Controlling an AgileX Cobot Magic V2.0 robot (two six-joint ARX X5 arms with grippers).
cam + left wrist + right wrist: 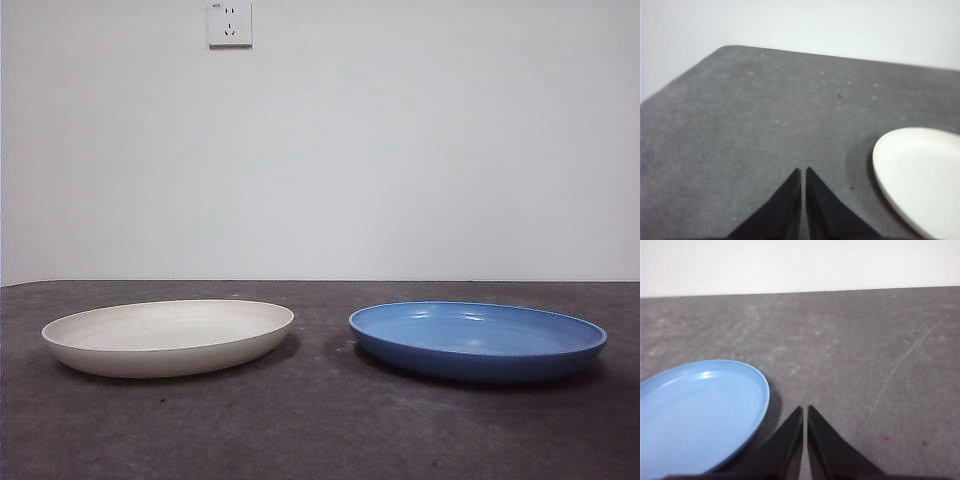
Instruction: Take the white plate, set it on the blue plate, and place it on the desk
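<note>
White plate, front view: the white plate [168, 337] sits flat on my tabletop [320, 430]; the blue plate [478, 341] sits beside it, apart, nothing stacked; a wall socket [230, 23] is high on the wall behind
Left wrist view: my left fingers [803, 172] are pressed nearly together, holding nothing; the white plate [922, 175] lies near them on the tabletop, not touching
Right wrist view: my right fingers [805, 410] are likewise closed and empty; the blue plate [695, 415] lies just beside them
</note>
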